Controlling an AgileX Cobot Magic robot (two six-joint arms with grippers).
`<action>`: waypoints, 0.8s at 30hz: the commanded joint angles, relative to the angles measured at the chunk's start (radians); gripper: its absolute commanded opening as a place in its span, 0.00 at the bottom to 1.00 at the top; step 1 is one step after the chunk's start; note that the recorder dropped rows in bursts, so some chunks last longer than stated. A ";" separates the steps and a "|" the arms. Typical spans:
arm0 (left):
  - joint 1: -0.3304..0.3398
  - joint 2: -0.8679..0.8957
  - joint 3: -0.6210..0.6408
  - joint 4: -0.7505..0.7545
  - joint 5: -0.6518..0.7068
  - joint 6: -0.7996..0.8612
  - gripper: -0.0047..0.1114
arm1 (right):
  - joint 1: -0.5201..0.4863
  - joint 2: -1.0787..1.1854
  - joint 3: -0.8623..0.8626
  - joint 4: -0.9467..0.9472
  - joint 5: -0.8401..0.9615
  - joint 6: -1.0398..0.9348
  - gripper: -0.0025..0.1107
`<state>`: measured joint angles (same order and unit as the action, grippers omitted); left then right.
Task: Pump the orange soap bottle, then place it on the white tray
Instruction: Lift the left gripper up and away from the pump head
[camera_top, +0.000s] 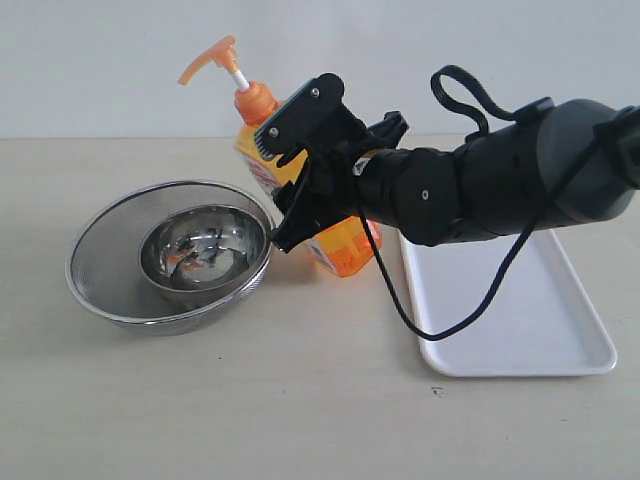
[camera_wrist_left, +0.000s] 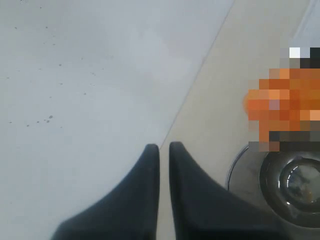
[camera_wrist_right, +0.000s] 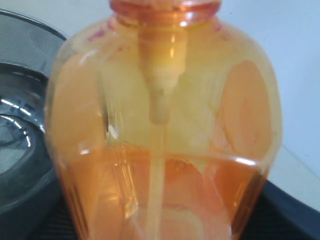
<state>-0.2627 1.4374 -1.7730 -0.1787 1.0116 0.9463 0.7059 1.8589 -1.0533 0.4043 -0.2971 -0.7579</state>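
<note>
Beige tabletop (camera_top: 300, 400) fills the exterior view under a pale wall. Black and bulky, the right arm (camera_top: 520, 170) reaches in from 3 o'clock, with a loose black cable (camera_top: 470, 320) drooping from it over the white tray (camera_top: 520, 340). That tray lies flat at 4 o'clock and nothing stands on it. At 9 o'clock sits a round mesh strainer (camera_top: 100, 260) with 1 steel bowl (camera_top: 160, 240) nested inside it.

Between strainer and tray is the orange soap bottle (camera_top: 345, 245), just beside the tray's left edge and outside its rim. It is tilted, its base toward 5 o'clock and its neck toward 11 o'clock. Whether the base touches the table cannot be told.

The right gripper (camera_top: 272, 188) has its 2 fingers clamped on the bottle's body, 1 on the upper side and 1 on the lower side; the right wrist view is filled by the translucent bottle, about half full of orange liquid.

The left gripper (camera_wrist_left: 163, 147) hangs over the table edge away from the bottle, its 2 fingers together with only a thin slit between them, holding nothing.

The pump head (camera_top: 212, 58) stands raised on its white stem, spout pointing to 9 o'clock.
</note>
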 joint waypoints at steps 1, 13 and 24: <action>0.002 -0.027 -0.007 0.039 0.005 -0.046 0.08 | 0.002 -0.011 -0.006 -0.003 -0.019 -0.001 0.02; 0.002 -0.104 -0.007 0.101 0.035 -0.140 0.08 | 0.002 -0.011 -0.006 -0.003 -0.019 -0.001 0.02; 0.002 -0.166 -0.007 0.101 0.080 -0.176 0.08 | 0.002 -0.011 -0.006 -0.003 -0.019 -0.001 0.02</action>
<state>-0.2627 1.2913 -1.7730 -0.0744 1.0694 0.7918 0.7059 1.8589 -1.0533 0.4043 -0.2971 -0.7579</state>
